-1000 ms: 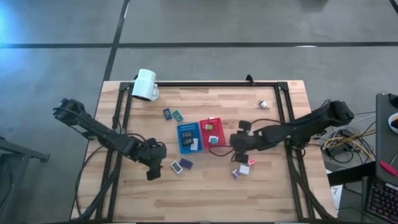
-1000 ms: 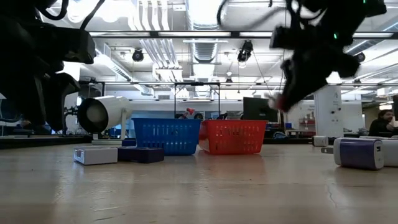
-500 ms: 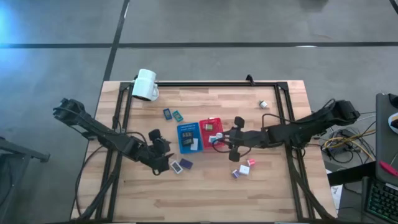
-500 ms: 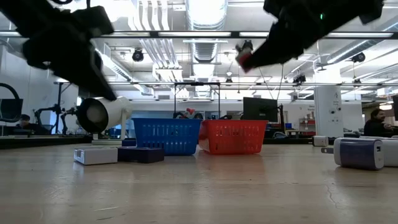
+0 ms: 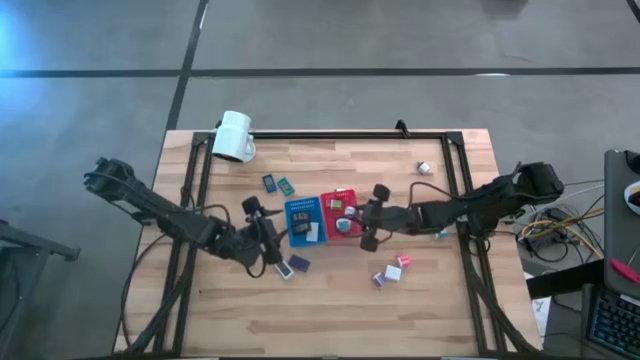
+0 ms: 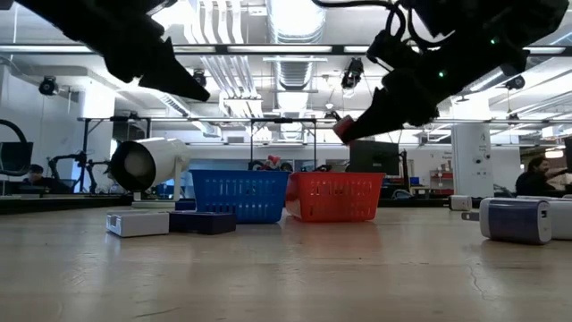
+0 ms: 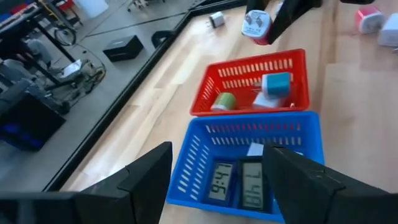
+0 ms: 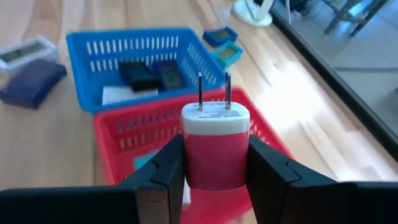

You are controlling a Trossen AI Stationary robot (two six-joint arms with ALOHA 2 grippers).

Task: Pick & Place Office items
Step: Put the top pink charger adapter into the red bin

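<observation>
My right gripper [image 5: 352, 218] is shut on a red charger plug [image 8: 214, 146] with a white face and two prongs, hanging over the red tray [image 5: 341, 199]. In the low view the plug [image 6: 342, 131] sits above that tray [image 6: 332, 197]. My left gripper [image 5: 272, 240] is open and holds nothing, hovering just left of the blue tray [image 5: 301, 209]. Its wrist view looks down on the blue tray [image 7: 245, 165] with two black clocks and on the red tray [image 7: 249, 84] with a teal piece. A white piece [image 5: 285, 268] and a dark blue piece [image 5: 300, 263] lie flat on the table. My right gripper pinches the plug's red body [image 8: 214, 163] between its two fingers [image 8: 163, 174], one on each side. It comes from the table's right, slanting down, and the prongs [image 8: 213, 87] point ahead past the fingertips. The plug is lifted clear above the red tray.
A white mug [image 5: 234, 136] lies at the far left. Two small pieces [image 5: 277, 184] sit far of the trays and a white one [image 5: 423, 168] near the far right. Three pieces [image 5: 392, 271] lie near-right of the red tray. A black frame [image 5: 330, 134] rims the table.
My right gripper has carried the plug, already held in the air, a little higher and toward the left, to above the red tray. My left gripper has risen and moved right and toward the far edge, ending beside the blue tray.
</observation>
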